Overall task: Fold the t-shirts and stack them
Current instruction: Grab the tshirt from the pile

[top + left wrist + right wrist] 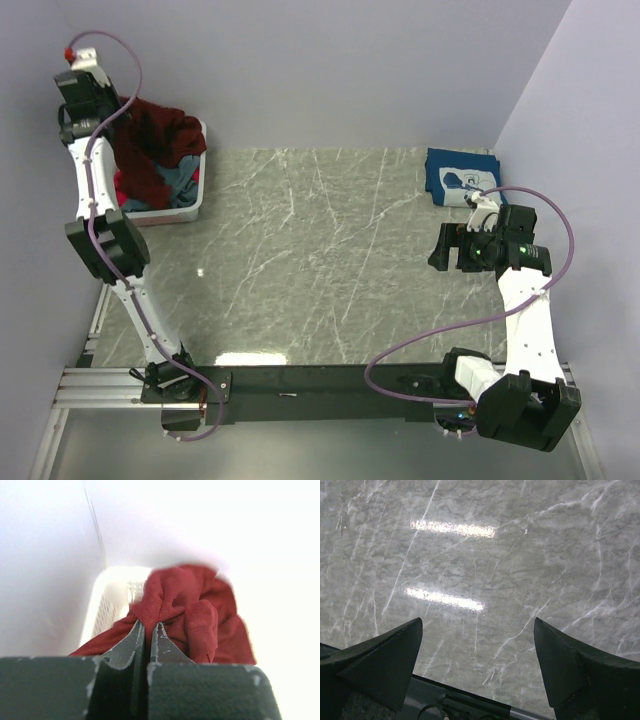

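A grey marbled surface [320, 260] with thin white veins fills the middle of the top view. Plain pale lilac walls close it in: a back wall [330, 70] at 12 o'clock, a right wall [585, 110] at 3 o'clock and a left wall [25, 260] at 9 o'clock. At 6 o'clock a black strip [330, 385] runs along the near edge, with a silver rail [95, 385] at 7 o'clock and grey floor [300, 450] below. In the right wrist view, two bright bars of glare [452, 529] lie on the stone.
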You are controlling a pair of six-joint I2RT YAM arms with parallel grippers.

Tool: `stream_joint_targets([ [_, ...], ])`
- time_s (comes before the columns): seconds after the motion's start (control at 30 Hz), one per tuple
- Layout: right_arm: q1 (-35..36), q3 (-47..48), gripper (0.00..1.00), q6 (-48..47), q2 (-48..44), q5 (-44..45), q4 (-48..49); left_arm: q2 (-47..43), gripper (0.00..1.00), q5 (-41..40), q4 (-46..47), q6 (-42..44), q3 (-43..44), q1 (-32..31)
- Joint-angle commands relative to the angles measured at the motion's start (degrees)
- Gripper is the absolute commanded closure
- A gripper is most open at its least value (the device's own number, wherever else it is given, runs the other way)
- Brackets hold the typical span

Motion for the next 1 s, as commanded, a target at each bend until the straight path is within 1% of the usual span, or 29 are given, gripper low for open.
stream_joint_targets([
  [0.0, -0.2, -0.1, 0.02, 0.1, -1.2, -0.9, 1.6, -7.1, 1.0, 0.8, 5.0, 1.3, 5.3, 0.2],
  [0.13, -0.1, -0.2, 0.02, 0.1, -1.6, -1.1, 1.7, -10.6, 1.0, 4.4, 4.5, -0.2, 6.2, 0.0],
  [0.27, -0.1, -0.1, 0.02, 0.2, -1.7, -1.4, 1.7, -16.8, 1.0, 9.0, 4.7, -1.8, 6.1, -1.1],
  [0.43, -0.2, -0.2, 0.02, 0.2, -2.9, -1.6, 1.7, -23.6, 1.0, 10.4, 4.4, 0.0, 5.9, -6.8],
  [0.57, -0.1, -0.3, 0.02, 0.3, -3.4, -1.6, 1.9, -29.1, 1.0, 11.3, 5.3, -1.4, 5.8, -11.4],
  [0.7, -0.1, -0.3, 0.02, 0.4, -3.9, -1.4, 2.0, -32.6, 1.0, 10.9, 7.2, -2.4, 5.1, -18.7],
  [0.77, -0.1, -0.3, 0.02, 0.6, -4.2, -1.2, 2.0, -33.7, 0.99, 10.7, 8.3, -4.5, 5.6, -21.7],
  [0.87, -0.2, -0.4, 0.02, 0.8, -4.6, -1.1, 2.3, -34.6, 0.99, 12.0, 10.0, -9.3, 5.4, -23.3],
  [0.9, -0.2, -0.3, 0.02, 0.8, -4.6, -1.0, 2.3, -34.9, 0.99, 14.5, 10.5, -11.0, 5.1, -23.4],
  [0.93, -0.2, -0.4, 0.02, 0.8, -4.8, -0.9, 2.3, -35.2, 0.99, 15.2, 10.8, -14.2, 4.8, -23.7],
  [0.97, -0.2, -0.4, 0.02, 0.8, -4.9, -0.9, 2.3, -35.4, 0.99, 16.0, 11.8, -15.5, 4.8, -24.2],
])
